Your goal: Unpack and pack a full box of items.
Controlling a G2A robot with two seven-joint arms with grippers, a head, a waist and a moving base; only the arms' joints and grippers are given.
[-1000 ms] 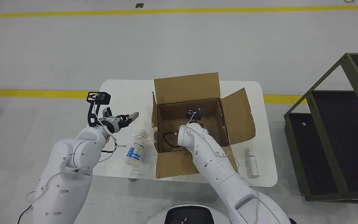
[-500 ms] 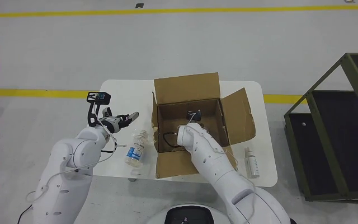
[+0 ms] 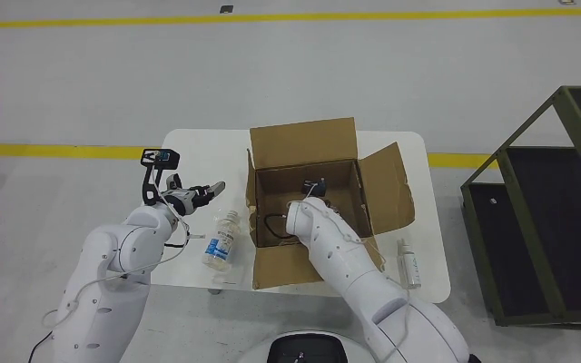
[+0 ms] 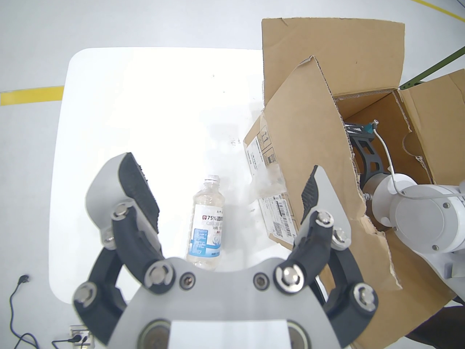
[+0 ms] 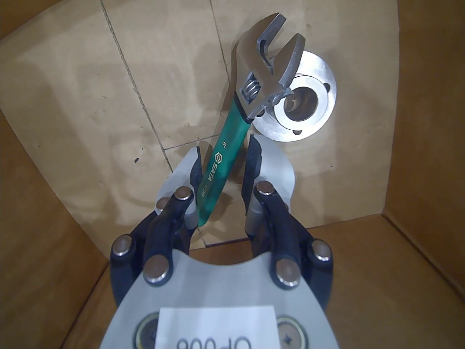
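- Wrench (image 5: 232, 136) lies in box (image 3: 309, 195), mid-frame in top view; long axis runs away from right pincer (image 5: 226, 150), head over metal flange (image 5: 308, 110).
- Right pincer straddles the handle, gap at one pad: not clamped.
- Left pincer (image 4: 221, 168) released, above bottle (image 4: 207, 227).

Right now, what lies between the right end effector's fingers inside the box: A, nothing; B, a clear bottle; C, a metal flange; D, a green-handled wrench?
D: the green-handled wrench lies between the fingers of the right end effector, head resting over the metal flange.
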